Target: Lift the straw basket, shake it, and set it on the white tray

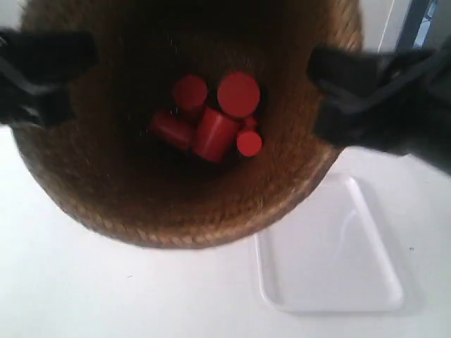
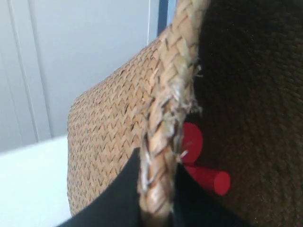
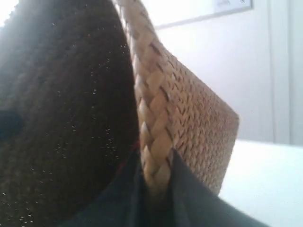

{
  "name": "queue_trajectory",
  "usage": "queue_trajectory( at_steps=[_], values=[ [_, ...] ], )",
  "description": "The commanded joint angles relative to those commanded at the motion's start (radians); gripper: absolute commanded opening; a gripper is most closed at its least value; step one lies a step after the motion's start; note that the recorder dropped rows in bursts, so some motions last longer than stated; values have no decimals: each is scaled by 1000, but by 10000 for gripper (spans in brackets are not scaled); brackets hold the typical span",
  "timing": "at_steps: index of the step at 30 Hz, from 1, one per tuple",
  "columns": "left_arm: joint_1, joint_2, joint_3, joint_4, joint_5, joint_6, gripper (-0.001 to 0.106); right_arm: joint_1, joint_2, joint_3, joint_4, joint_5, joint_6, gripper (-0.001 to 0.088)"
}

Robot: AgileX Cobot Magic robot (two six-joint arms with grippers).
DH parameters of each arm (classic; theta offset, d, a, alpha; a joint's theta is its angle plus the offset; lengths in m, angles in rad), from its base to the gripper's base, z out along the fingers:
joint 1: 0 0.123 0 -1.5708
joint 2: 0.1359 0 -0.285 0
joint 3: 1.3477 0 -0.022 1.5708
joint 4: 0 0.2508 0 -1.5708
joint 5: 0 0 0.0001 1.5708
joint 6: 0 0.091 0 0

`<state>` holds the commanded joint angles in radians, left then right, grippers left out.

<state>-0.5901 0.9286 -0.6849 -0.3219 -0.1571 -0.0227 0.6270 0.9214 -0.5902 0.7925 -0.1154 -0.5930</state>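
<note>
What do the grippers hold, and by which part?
The left gripper and right gripper each clamp the tall brown woven straw basket by its braided rim, on opposite sides.

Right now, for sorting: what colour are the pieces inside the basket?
The pieces are red; see exterior view.

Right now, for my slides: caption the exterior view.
The straw basket, gripped at both sides, holds red cylinders; white tray beside it.

The straw basket (image 1: 106, 190) is showing a tan herringbone weave, paler braided rim (image 2: 163, 127) and dark inside, the cylinders (image 1: 215, 134) are showing red, the tray (image 1: 331, 260) and desk (image 1: 84, 289) white, the left hand (image 2: 158, 194) and right hand (image 3: 156, 189) black.
</note>
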Motion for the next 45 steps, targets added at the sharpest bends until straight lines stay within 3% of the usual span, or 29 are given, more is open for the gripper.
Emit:
queue_trajectory(
  at_steps=[4,8,12,15,18,20,26,30,33,36,39,42,45],
  values=[
    [-28,-79,-43,25,56,-48,0,0,-80,-102,0,210,23,0],
    [-30,-138,-59,156,30,-30,0,0,-147,-120,-5,128,-39,0],
    [-28,-61,2,157,53,4,0,0,-15,-25,-5,11,-161,0],
    [-34,-73,-19,157,53,-18,0,2,-9,-74,5,80,-104,0],
    [-40,-154,-90,157,38,-49,0,2,-103,-201,5,246,-50,0],
    [-40,-185,-116,170,29,-20,0,2,-144,-227,3,282,-62,0],
    [-34,-91,-77,176,99,158,0,0,-38,-100,-76,93,-163,0],
    [-41,-137,-119,129,99,50,0,0,-85,-187,-15,186,-60,0],
    [-41,-177,-137,129,99,50,0,0,-132,-216,-13,201,-38,0],
    [-38,-138,-86,129,112,106,0,0,-87,-140,-68,153,-104,0],
    [-38,-77,-46,112,115,147,0,0,-13,-73,-43,94,-69,0],
    [-40,-110,-85,66,137,77,0,0,-60,-140,-20,201,11,0],
    [-40,-168,-118,41,125,68,0,0,-137,-197,-29,217,10,0]
  ],
)
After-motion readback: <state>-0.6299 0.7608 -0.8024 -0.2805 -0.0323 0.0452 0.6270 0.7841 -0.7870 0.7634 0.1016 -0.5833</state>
